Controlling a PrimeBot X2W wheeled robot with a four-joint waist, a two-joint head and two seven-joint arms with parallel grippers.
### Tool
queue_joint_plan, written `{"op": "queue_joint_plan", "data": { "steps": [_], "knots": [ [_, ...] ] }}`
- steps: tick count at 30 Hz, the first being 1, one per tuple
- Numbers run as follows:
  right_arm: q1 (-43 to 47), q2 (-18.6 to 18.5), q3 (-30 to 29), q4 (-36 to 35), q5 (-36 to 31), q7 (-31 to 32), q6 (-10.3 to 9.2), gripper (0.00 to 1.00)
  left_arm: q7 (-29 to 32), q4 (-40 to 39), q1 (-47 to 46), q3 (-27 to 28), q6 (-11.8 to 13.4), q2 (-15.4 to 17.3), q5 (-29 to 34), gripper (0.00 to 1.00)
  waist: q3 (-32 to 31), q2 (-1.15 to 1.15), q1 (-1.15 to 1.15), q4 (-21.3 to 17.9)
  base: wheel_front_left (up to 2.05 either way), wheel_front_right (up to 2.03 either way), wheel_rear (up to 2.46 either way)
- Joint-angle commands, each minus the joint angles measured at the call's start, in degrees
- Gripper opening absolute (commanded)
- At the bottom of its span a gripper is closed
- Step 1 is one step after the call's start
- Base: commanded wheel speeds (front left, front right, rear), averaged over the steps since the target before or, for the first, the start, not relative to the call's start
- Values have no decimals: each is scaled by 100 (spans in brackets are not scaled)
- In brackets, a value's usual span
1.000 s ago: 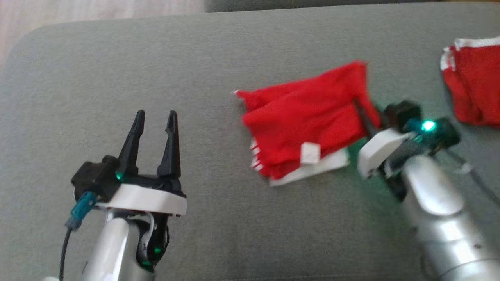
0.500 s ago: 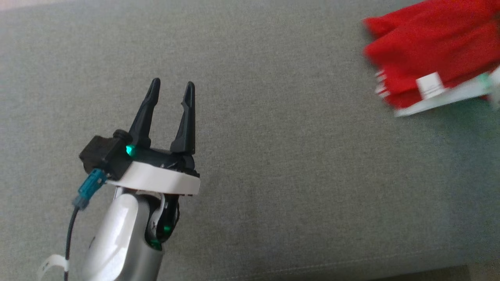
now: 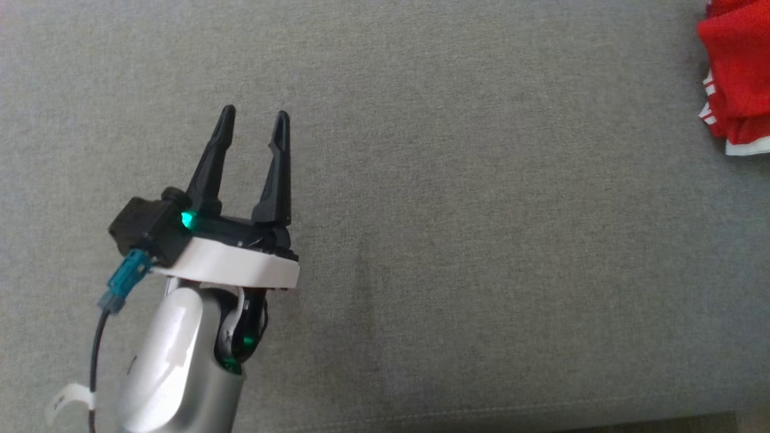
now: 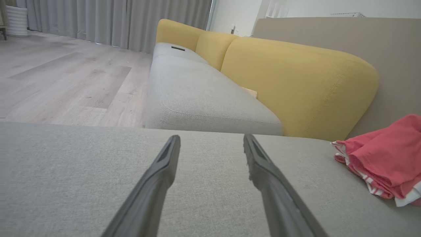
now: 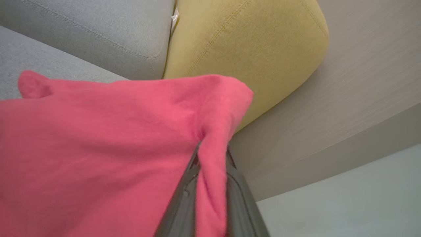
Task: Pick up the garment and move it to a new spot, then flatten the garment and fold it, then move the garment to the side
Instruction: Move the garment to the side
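The left claw (image 3: 254, 112) is over the grey seat (image 3: 481, 240), on the seat's left side. Its two dark fingers are spread wide apart. Nothing is between them, and you can see the bare grey seat through the gap. A small green light glows at the bottom of the fingers.

The red cloth (image 3: 737, 72) is far over on the right side of the grey seat, well apart from the left claw. It is bunched up in soft folds and partly rests on the seat. Thin white stripes and a white edge show along its lower side.

In the right wrist view, the right claw (image 5: 212, 154) has its two fingers pinched close together on a fold of the red cloth. The fold runs down between the fingers, and the rest of the cloth spreads out to the left over the grey seat.

Behind the grey seat is a fat yellow cushion (image 4: 296, 85). Next to the cushion is another grey seat. A wood floor (image 4: 65, 82) and grey curtains (image 4: 115, 19) are past the grey seat.
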Motion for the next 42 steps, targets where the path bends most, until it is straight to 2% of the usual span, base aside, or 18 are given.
{"op": "queue_joint_plan", "data": {
  "steps": [1, 11, 12, 14, 15, 16, 26, 28, 35, 39, 40, 42],
  "knots": [
    [69, -209, -82, -131, -86, -34, 37, 0, -29, -178, -205, 224, -10, 44, 72, 100, 34, 0, 0, 16, 0, 0, 0],
    [180, 28, -515, -254, -435, 74, 37, 0, -29, -159, -236, 366, -53, 44, 122, 100, 125, 0, 0, -14, 0, 0, 0],
    [203, 57, -571, -273, -466, 137, 37, 13, -29, -153, -238, 370, -54, 44, 127, 100, 123, 0, 0, -21, 0, 0, 0],
    [264, 124, -641, -352, -530, 232, 37, 46, -29, -138, -242, 379, -54, 44, 128, 100, 105, 0, 0, -38, 0, 0, 0],
    [292, 157, -696, -403, -567, 277, 37, 91, -29, -130, -242, 386, -54, 44, 126, 100, 92, 0, 0, -49, 0, 0, 0],
    [321, 201, -763, -445, -598, 343, 37, 100, -29, -119, -240, 392, -55, 44, 125, 100, 73, 0, 0, -62, 0, 0, 0],
    [519, 726, -943, -1368, -726, 269, 37, 100, -29, -55, -126, 419, -59, 44, 91, 100, -355, 0, 0, -154, 0, 0, 0],
    [566, 934, -888, -1642, -643, 174, 37, 100, -29, -66, -75, 446, -51, 44, 85, 100, -491, 0, 0, -158, 0, 0, 0],
    [989, 2019, -544, -2616, 142, -226, 37, 100, -29, -142, 190, 619, 21, 44, 54, 100, -1027, 0, 0, -81, 0, 0, 0],
    [1484, 2713, -296, -3044, 489, -447, 37, 100, -29, -195, 388, 707, 46, 44, 55, 100, -1313, 0, 0, -5, 0, 0, 0],
    [1793, 3070, -203, -3190, 616, -564, 37, 100, -29, -199, 502, 729, 59, 44, 54, 100, -1453, 0, 0, 31, 0, 0, 0],
    [2128, 3326, -71, -3260, 697, -679, 37, 100, -29, -207, 619, 740, 77, 44, 35, 100, -1583, 0, 0, 68, 0, 0, 0]
  ]
}}
